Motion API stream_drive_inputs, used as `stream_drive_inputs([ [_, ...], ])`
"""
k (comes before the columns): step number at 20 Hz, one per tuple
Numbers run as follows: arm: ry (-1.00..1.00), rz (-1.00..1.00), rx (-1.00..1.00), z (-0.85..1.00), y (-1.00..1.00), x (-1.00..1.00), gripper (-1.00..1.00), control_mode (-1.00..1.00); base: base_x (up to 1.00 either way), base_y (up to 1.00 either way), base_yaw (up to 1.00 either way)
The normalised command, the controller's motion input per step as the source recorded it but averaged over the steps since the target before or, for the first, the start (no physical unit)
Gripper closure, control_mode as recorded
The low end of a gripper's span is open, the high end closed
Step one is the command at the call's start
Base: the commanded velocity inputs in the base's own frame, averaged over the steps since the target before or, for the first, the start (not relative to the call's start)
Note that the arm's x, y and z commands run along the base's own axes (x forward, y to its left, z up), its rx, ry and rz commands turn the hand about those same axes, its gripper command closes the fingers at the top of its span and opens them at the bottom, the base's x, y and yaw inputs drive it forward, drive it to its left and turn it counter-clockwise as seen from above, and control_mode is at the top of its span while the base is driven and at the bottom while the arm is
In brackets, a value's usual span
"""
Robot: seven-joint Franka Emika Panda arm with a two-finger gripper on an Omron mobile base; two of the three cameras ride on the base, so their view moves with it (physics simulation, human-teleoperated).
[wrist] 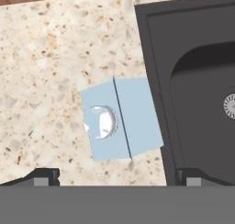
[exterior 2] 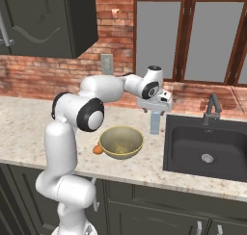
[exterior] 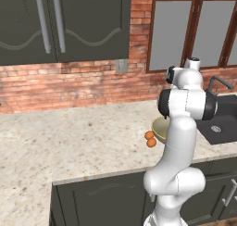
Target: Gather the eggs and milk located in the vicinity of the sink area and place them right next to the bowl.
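The milk (exterior 2: 155, 123), a pale blue carton, stands upright on the counter between the bowl (exterior 2: 121, 141) and the sink (exterior 2: 207, 147). My gripper (exterior 2: 155, 108) hangs open straight above it, a short way over its top. Looking down from the hand, the milk (wrist: 121, 122) lies centred between the spread fingertips (wrist: 46, 175), just left of the sink (wrist: 197, 81) rim. Two orange-brown eggs (exterior: 149, 135) (exterior: 152, 142) lie on the counter touching or almost touching the olive-tan bowl (exterior: 159, 128). One egg (exterior 2: 98, 150) peeks out at the bowl's left side.
The dark faucet (exterior 2: 212, 109) rises behind the sink, right of the gripper. A brick wall and windows close off the back of the speckled counter (exterior: 69, 137). My own arm hides part of the bowl in the left base view.
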Motion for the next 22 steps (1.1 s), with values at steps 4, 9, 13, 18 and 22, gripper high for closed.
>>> stream_drive_inputs([
  [4, 0.0, 0.0, 0.0, 0.0, -0.07, 0.02, -1.0, -1.0, 0.0, 0.0, 0.0],
  [9, 0.0, 0.0, 0.0, 0.0, -0.04, 0.23, -1.0, -1.0, 0.0, 0.0, 0.0],
  [13, 0.0, 0.0, 0.0, 0.0, -0.06, 0.23, -1.0, -1.0, 0.0, 0.0, 0.0],
  [18, 0.0, 0.0, 0.0, 0.0, 0.0, 0.09, -1.0, -1.0, 0.0, 0.0, 0.0],
  [22, 0.0, 0.0, 0.0, 0.0, 0.0, -0.02, -1.0, -1.0, 0.0, 0.0, 0.0],
])
